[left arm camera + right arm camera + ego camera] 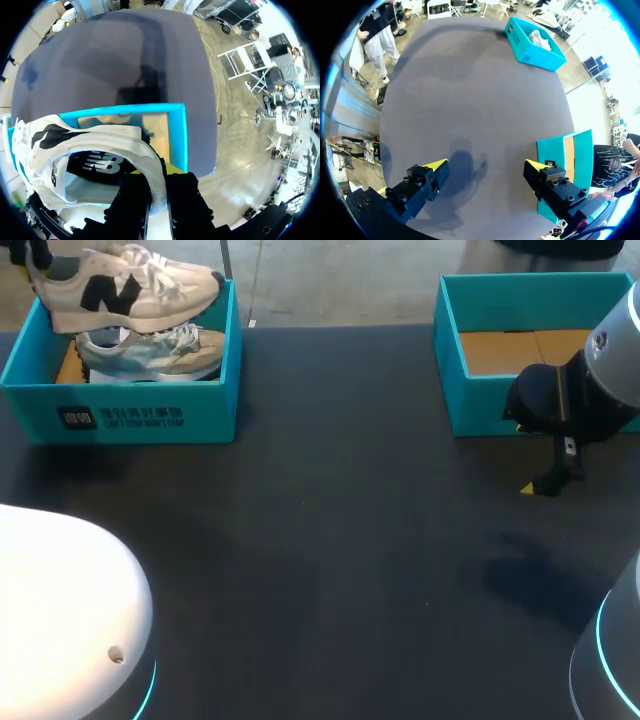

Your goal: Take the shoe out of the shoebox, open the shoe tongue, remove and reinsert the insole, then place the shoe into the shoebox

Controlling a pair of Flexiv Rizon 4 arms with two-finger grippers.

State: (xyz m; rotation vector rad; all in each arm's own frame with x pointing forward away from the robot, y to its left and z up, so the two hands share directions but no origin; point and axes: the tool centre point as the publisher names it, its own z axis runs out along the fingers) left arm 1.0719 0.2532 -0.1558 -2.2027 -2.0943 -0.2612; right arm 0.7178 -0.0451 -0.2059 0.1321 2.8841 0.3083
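Left arm: the left gripper (pixel 38 262) is at the far left corner of the bench (pixel 330 540), above the teal shoebox (pixel 120 415). In the left wrist view its fingers (pixel 187 200) are clamped on the heel collar of the shoe (pixel 85 145), 1 finger inside the opening and 1 outside against the heel. The shoe (pixel 130 290) is cream-white with a black side logo and white laces. It is held roughly level over the open top of the shoebox, heel toward the gripper and toe near the box's right wall. Whether the sole touches the rim cannot be determined. 1 second shoe (pixel 150 352), pale blue and silver, lies on its side inside the shoebox below the held shoe. Right arm: the right gripper (pixel 545 480) hangs above the bench at the right side, just in front of a second teal box (pixel 480 405), which is open-topped with a brown cardboard floor. In the right wrist view this gripper (pixel 485 165) has its fingers (pixel 547 182) spread wide apart with only bare bench between them. The second teal box (pixel 575 150) lies just beside 1 finger, and the shoebox (pixel 535 50) stands well apart at the far end of the bench.
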